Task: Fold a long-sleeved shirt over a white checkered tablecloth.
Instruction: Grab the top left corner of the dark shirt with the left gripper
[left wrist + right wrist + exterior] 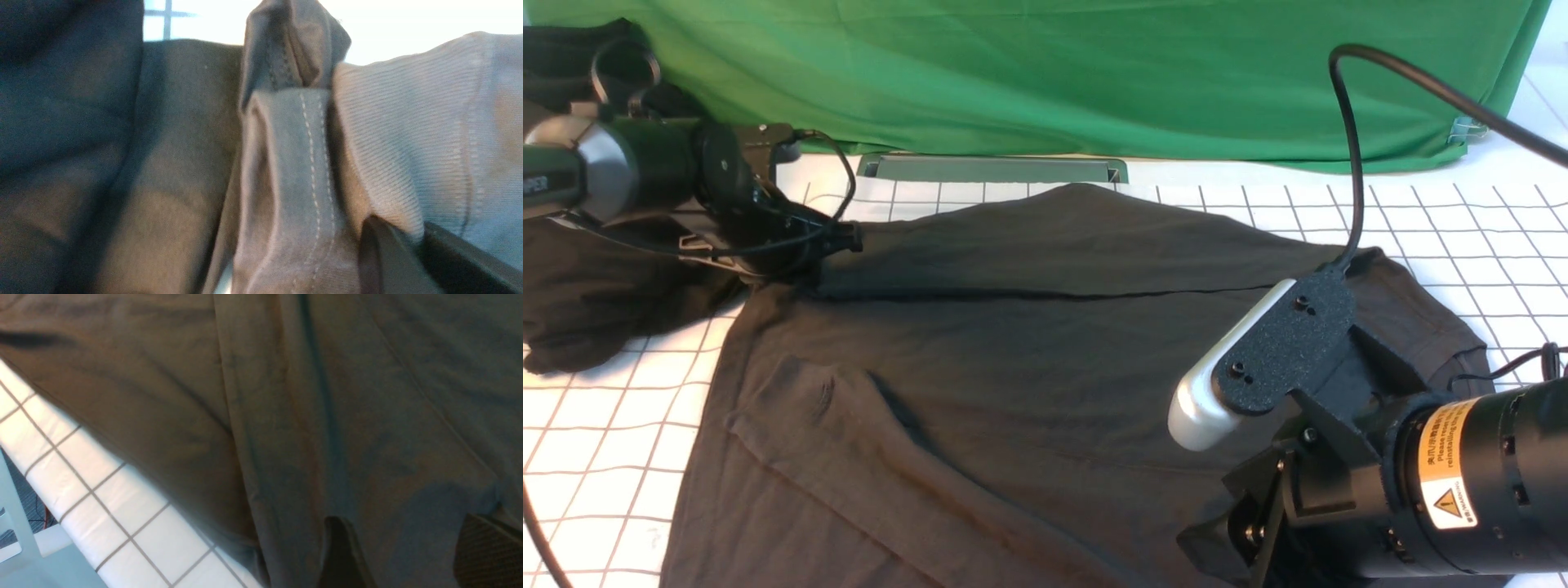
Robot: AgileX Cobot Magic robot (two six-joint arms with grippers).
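Observation:
The long-sleeved shirt (1013, 367), dark brown-black, lies spread across the white checkered tablecloth (605, 425), with its far part folded over along a straight crease. My left gripper (848, 237) is at the shirt's far left corner. In the left wrist view the left gripper (412, 234) is shut on a ribbed hem of the shirt (392, 155), next to a stitched fold. My right gripper (412, 539) is open well above the shirt's near right part (327, 416), flat cloth showing between its fingers (341, 555). No print is visible.
A shapeless black cloth heap (580, 302) lies at the far left under the left arm. The green backdrop (1054, 73) hangs behind, with a grey slot (992, 169) at its foot. The right wrist's cable (1349, 163) arcs above the shirt. The table's edge (81, 535) is near the right gripper.

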